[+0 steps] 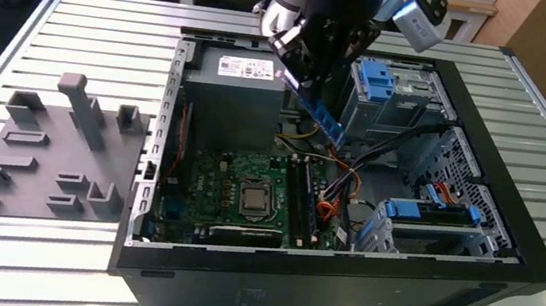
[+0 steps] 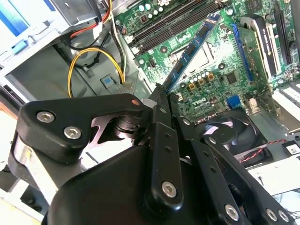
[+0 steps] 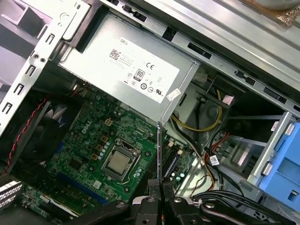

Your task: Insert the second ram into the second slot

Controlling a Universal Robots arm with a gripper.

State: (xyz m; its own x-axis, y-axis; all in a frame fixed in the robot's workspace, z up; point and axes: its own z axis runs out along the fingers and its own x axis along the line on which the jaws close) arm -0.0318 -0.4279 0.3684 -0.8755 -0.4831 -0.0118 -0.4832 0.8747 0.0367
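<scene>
Jaws are closed on one end of the second ram (image 1: 322,121) in the exterior view, and the blue stick hangs slanted over the open computer case (image 1: 518,236), above the motherboard (image 1: 236,188) and not touching it. The case lies on its side on the slatted worktop (image 1: 88,23) and contains the grey power supply (image 1: 233,91), the blue drive-bay clips (image 1: 375,79) and loose cables. In the second wrist view the jaws pinch the stick by its flat faces, and the second ram (image 2: 193,47) points out toward the dark memory slots (image 2: 171,24); I cannot tell whether any slot is already filled. I judge the stick to be light and stiff but fragile: it is better held by the faces near the end, as it is now, and it may snap or twist if pressed crooked. In the first wrist view the second ram (image 3: 159,150) shows edge-on as a thin line between the jaws, over the board near the processor socket (image 3: 117,161).
</scene>
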